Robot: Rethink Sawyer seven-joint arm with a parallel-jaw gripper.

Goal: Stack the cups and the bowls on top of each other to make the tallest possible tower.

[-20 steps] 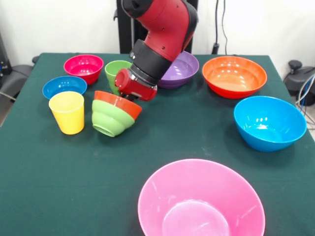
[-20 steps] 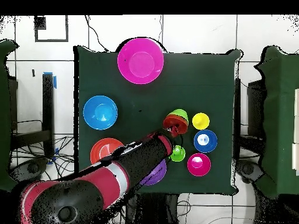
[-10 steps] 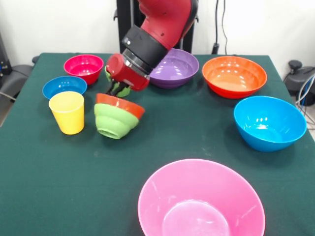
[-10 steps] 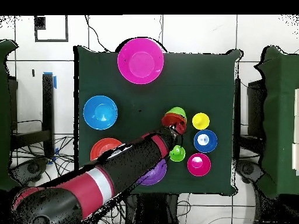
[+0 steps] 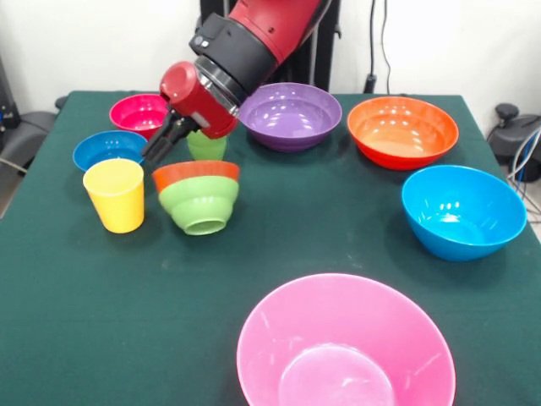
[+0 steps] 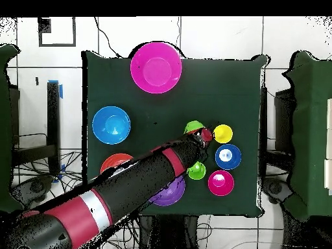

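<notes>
Gripper [image 5: 161, 144] of the red and black arm [image 5: 245, 42] hangs tilted above the green table [image 5: 338, 228], its dark fingers [image 5: 169, 135] closed on nothing — their tips sit just off the rim of the small orange-red bowl [image 5: 196, 173]. That bowl sits mouth up inside the small light-green bowl [image 5: 201, 203], also mouth up, and the pair leans away from the camera, forming a two-piece pile on the cloth.

In the front view, taking this pile as the dial's centre: the yellow cup [image 5: 115, 194] stands upright at 9 o'clock, just beside it but not touching. The light-green cup [image 5: 206, 145] rises at 12 o'clock, partly hidden by the wrist. The small dark blue bowl [image 5: 110, 150] rests at 10 o'clock, with the small magenta-red bowl [image 5: 142, 113] beyond it at about 11. The large purple bowl [image 5: 291, 115] sits at 1 o'clock, the large orange bowl [image 5: 402, 131] at 2, the large light blue bowl [image 5: 463, 211] at 3 — well apart from the pile. The large pink bowl [image 5: 345, 345] fills the near edge at 5 o'clock, cut off by the frame.

All six other bowls and both cups stand mouth up and empty. From overhead, the arm [image 6: 130, 188] crosses the table diagonally and covers part of the purple and orange bowls; the gripper end reaches in between the pile and the yellow cup [image 6: 222, 133].
</notes>
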